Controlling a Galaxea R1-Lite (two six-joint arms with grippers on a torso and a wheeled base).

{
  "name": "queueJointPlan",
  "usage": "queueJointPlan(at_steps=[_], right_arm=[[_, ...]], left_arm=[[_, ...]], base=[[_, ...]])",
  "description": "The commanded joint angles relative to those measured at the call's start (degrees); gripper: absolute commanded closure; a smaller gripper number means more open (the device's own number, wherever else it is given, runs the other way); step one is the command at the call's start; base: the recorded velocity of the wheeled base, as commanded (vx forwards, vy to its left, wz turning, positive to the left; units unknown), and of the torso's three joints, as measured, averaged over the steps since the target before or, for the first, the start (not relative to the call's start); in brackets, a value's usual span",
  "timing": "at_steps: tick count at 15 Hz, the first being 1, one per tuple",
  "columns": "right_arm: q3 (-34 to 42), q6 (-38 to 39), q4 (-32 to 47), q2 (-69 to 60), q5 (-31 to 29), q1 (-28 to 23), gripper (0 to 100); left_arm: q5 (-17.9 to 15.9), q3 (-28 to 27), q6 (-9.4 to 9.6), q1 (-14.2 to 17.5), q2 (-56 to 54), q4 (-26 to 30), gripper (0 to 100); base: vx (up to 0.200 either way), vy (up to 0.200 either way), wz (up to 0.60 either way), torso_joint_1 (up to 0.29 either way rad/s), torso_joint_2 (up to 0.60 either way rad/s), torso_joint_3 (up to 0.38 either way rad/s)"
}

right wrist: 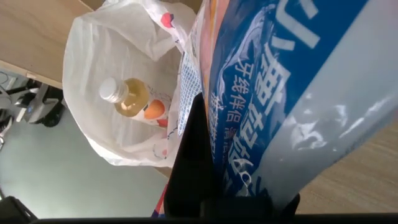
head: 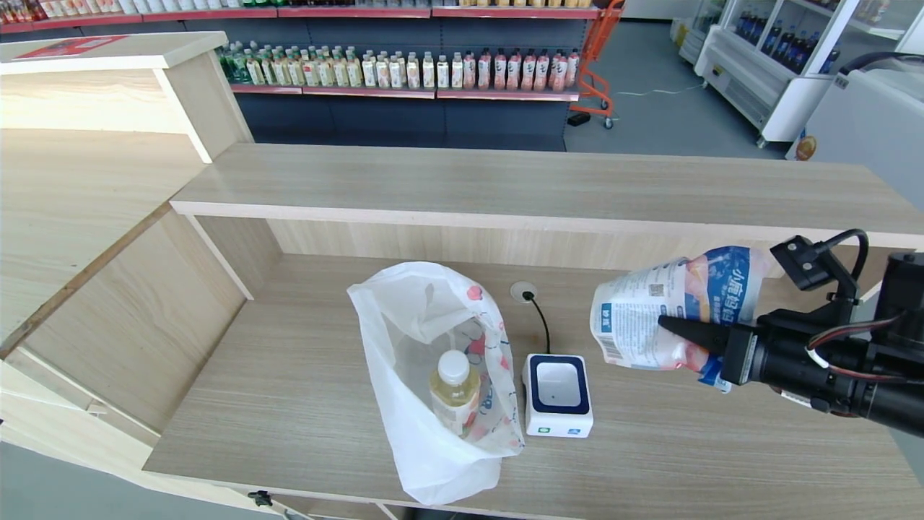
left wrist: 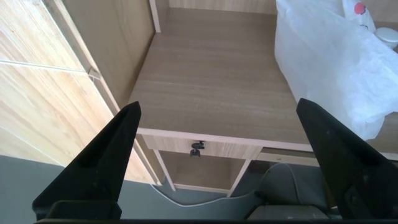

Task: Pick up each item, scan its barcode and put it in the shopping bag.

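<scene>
A blue and white packet hangs in the air to the right of the scanner, with my right gripper shut on it; its barcode panel faces up toward my head camera. Up close, the packet hides most of one black finger. The white barcode scanner with a dark blue frame lies on the counter below and left of the packet. An open white shopping bag stands left of the scanner, with a capped yellow drink bottle inside; bag and bottle show left of the packet. My left gripper is open, off the counter's front edge.
The scanner's black cable runs back to a round grommet in the wooden counter. A raised ledge borders the back and a side wall stands on the left. Store shelves with bottles and coolers lie beyond.
</scene>
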Motion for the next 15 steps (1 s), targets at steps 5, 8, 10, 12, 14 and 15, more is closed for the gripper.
queueJointPlan(at_steps=[5, 8, 10, 12, 14, 15], right_arm=[[2.23, 0.02, -0.03, -1.64, 0.12, 0.04, 100], [2.59, 0.02, 0.06, -1.73, 0.04, 0.04, 100], [2.50, 0.02, 0.06, -1.73, 0.04, -0.04, 100], [2.59, -0.07, 0.06, -1.73, 0.04, 0.04, 100], [2.67, -0.07, 0.15, -1.56, 0.04, -0.04, 100], [2.67, -0.07, 0.15, -1.38, 0.04, 0.04, 100]], left_arm=[[0.04, 0.00, -0.23, 0.03, -0.02, 0.00, 0], [0.13, 0.00, -0.23, 0.03, -0.02, 0.00, 0], [0.04, 0.00, -0.23, 0.03, -0.02, 0.00, 0], [0.13, 0.00, -0.50, 0.03, -0.02, 0.00, 0], [0.13, 0.00, -0.94, 0.03, -0.02, 0.00, 0], [0.13, 0.00, -0.85, 0.03, -0.02, 0.00, 0]], base=[[0.000, 0.080, 0.00, 0.003, 0.00, 0.002], [0.000, 0.000, 0.00, 0.000, 0.00, 0.000], [0.000, 0.000, 0.00, 0.000, 0.00, 0.000], [-0.100, 0.100, 0.00, 0.001, 0.00, 0.004], [-0.200, 0.200, 0.00, 0.012, 0.00, 0.007], [-0.200, 0.200, 0.00, 0.007, 0.00, 0.002]])
